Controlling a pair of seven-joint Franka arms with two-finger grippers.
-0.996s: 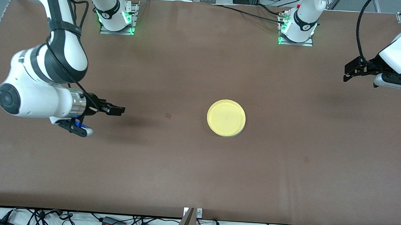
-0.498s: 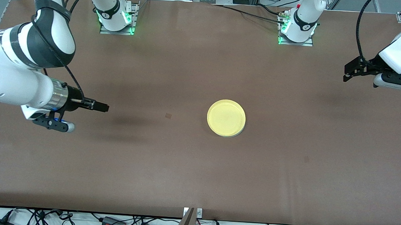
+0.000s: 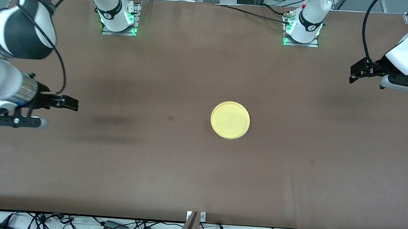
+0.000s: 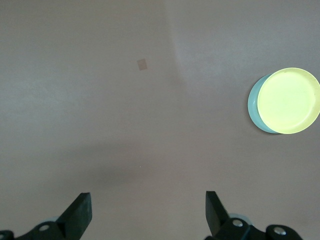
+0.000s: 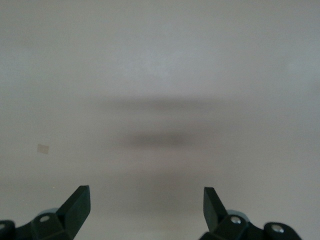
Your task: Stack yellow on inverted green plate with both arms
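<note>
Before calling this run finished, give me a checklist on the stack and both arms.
1. Yellow plate on top of green plate: ok, green edge shows beneath in the left wrist view.
2. Green plate inverted: cannot tell, mostly covered.
3. Stack centred: not ok, the yellow sits slightly offset.
4. Left pincer open and empty, over the left arm's end of the table: ok.
5. Right pincer open and empty, over the right arm's end: ok.

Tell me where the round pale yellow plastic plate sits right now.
The round pale yellow plastic plate sits near the middle of the brown table, stacked on the mint-green plate whose edge shows in the left wrist view, with neither gripper over it.
</note>
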